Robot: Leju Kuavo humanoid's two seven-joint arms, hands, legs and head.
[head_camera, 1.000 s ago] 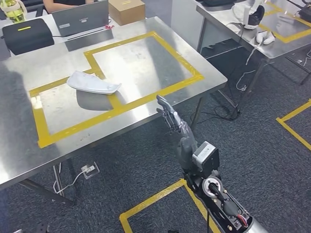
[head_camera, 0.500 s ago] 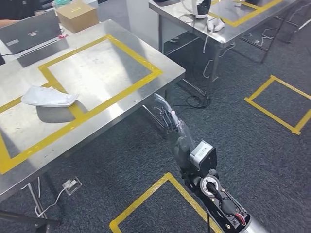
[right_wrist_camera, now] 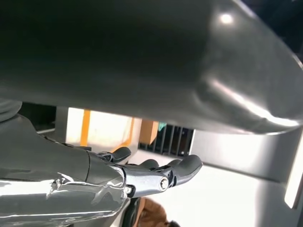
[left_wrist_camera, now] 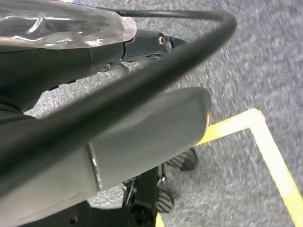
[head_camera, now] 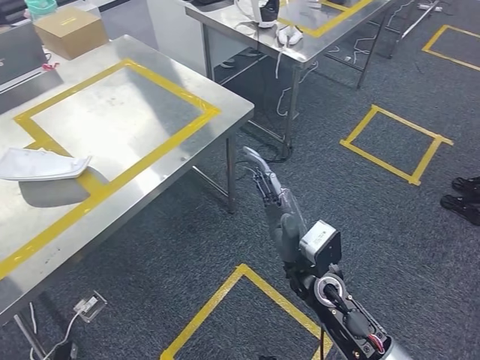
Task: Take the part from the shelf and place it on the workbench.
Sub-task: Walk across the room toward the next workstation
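White part (head_camera: pixel 42 164) lies flat on the steel worktop (head_camera: pixel 142 112), straddling the yellow tape lines near its left side, one pointed end overhanging its own shadow, so it sits slightly lifted rather than flush. It looks like a thin moulded shell: probably light, fairly stiff, smooth-surfaced and likely slippery; thin edges could flex or crack if squeezed hard. Best hold, judged from shape, would be across the narrow width near the middle, fingers under the raised edge and thumb on top, not at the tapered tip. Judged by position, the placing step looks done. Right hand (head_camera: pixel 271 191) is out in front over the carpet, well apart from the part, fingers (head_camera: pixel 257 161) stretched out and holding nothing; the right wrist view shows the same extended fingers (right_wrist_camera: pixel 178 170) with nothing in them. Left hand (left_wrist_camera: pixel 107 47) hangs near the floor; dark fingers show, but curled or released cannot be told. Cardboard box (head_camera: pixel 70 31) at the worktop's far corner.
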